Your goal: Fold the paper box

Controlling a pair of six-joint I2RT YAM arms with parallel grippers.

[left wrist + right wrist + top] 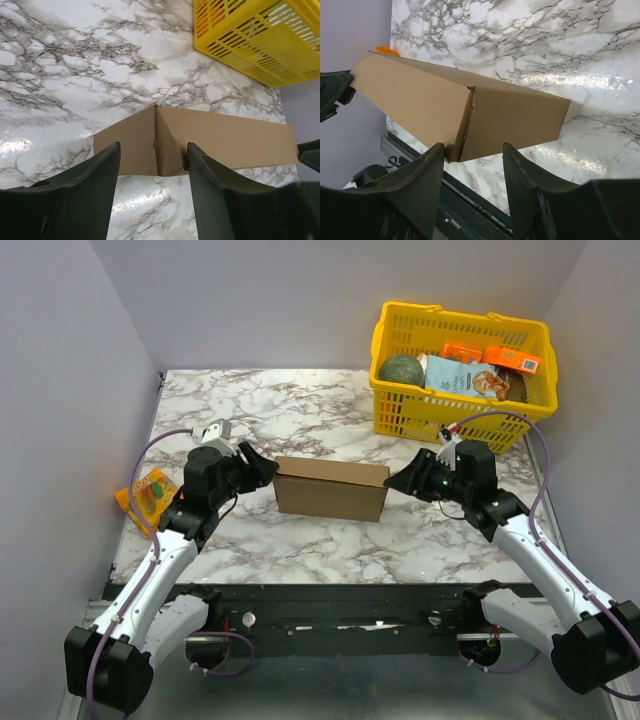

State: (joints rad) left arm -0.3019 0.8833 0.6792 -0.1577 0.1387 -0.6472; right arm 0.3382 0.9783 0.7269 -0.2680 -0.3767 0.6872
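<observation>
Already your paper box (331, 490) stands closed, a plain brown block in the middle of the marble table (290, 410), so the folding looks essentially done. Your left gripper (264, 467) and right gripper (396, 482) flank its two ends, jaws spread and clamping nothing. Only another press at the ends, then backing away, seems left.

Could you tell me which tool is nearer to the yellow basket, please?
Right. The right tool sits at the right end of the box, a little to the near side of the basket. The left tool is at the box's left end, farther away.
</observation>
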